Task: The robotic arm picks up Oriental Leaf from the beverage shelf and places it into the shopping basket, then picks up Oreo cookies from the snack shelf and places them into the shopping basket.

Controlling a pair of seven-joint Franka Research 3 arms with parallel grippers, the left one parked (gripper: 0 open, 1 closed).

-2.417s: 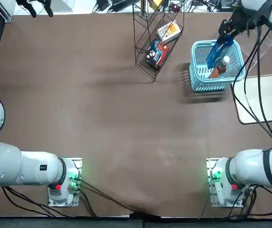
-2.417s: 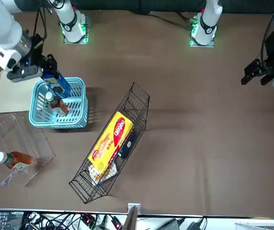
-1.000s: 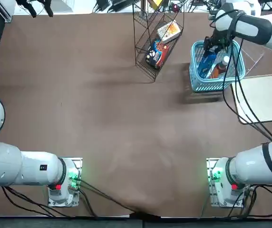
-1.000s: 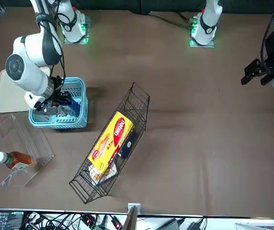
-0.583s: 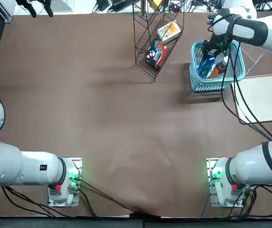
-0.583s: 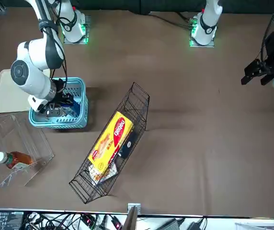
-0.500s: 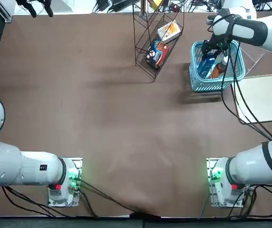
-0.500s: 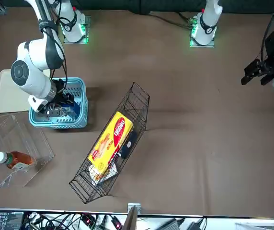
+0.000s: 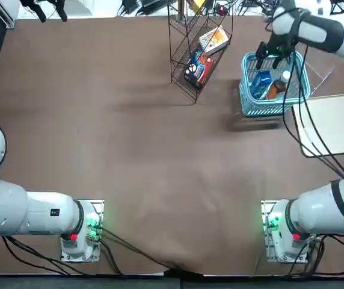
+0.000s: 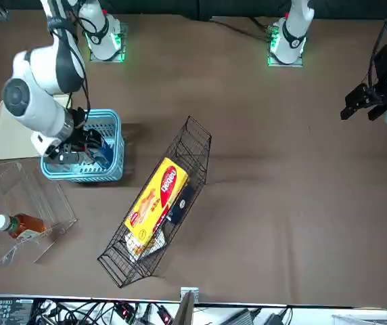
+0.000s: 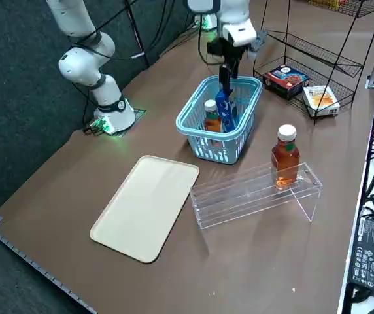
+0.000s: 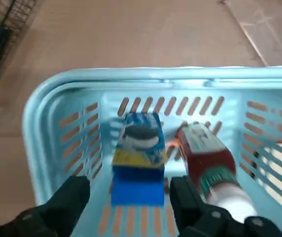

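Tool (image 12: 129,210) spread around but clear of blue Oreo box (image 12: 139,158), bottle (image 12: 212,168) just beside, basket walls (image 12: 146,75) around both.

Bottle (image 11: 212,122) partly hidden by basket (image 11: 206,139).

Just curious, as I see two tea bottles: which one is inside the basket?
The white-capped bottle leaning beside the blue box; the other stands on the clear shelf.

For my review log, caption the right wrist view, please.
The open right hand above the blue Oreo box and tea bottle in the turquoise basket.
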